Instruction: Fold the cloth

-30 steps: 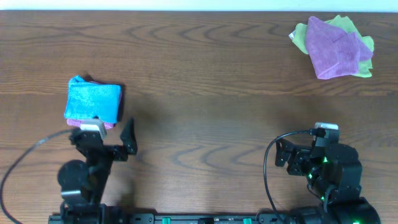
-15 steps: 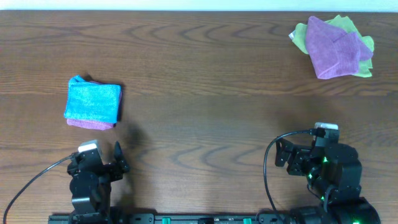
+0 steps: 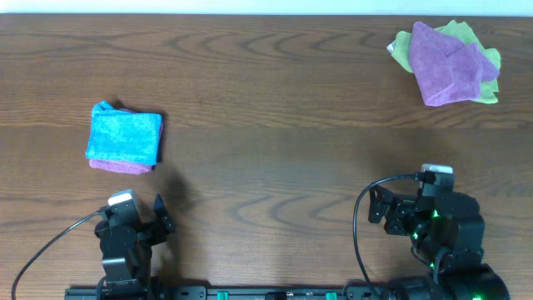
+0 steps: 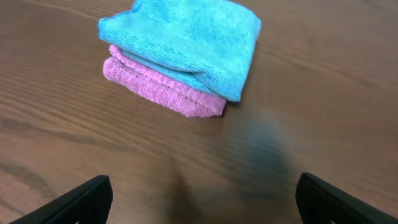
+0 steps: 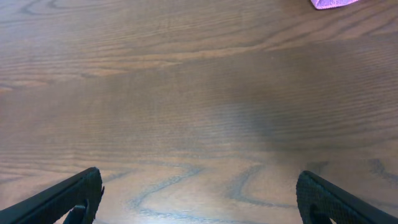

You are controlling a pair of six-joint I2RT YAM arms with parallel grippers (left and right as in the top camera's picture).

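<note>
The turquoise-blue cloth (image 3: 124, 137) lies folded into a small rectangle at the table's left, on top of a folded pink-purple cloth (image 3: 122, 166). In the left wrist view the blue cloth (image 4: 186, 43) rests on the pink one (image 4: 163, 91), ahead of the fingers. My left gripper (image 3: 137, 229) is open and empty, pulled back near the front edge, apart from the stack; its fingertips frame bare wood (image 4: 202, 196). My right gripper (image 3: 404, 208) is open and empty at the front right, over bare wood (image 5: 199, 193).
A crumpled purple cloth (image 3: 450, 62) lies on a lime-green cloth (image 3: 483, 58) at the far right corner; a purple edge (image 5: 333, 3) shows in the right wrist view. The wooden table (image 3: 275, 125) spans the scene.
My left arm has drawn back from the folded stack toward the front edge and is still moving slowly. The blue cloth stays folded on the pink one. The right arm has not moved.
</note>
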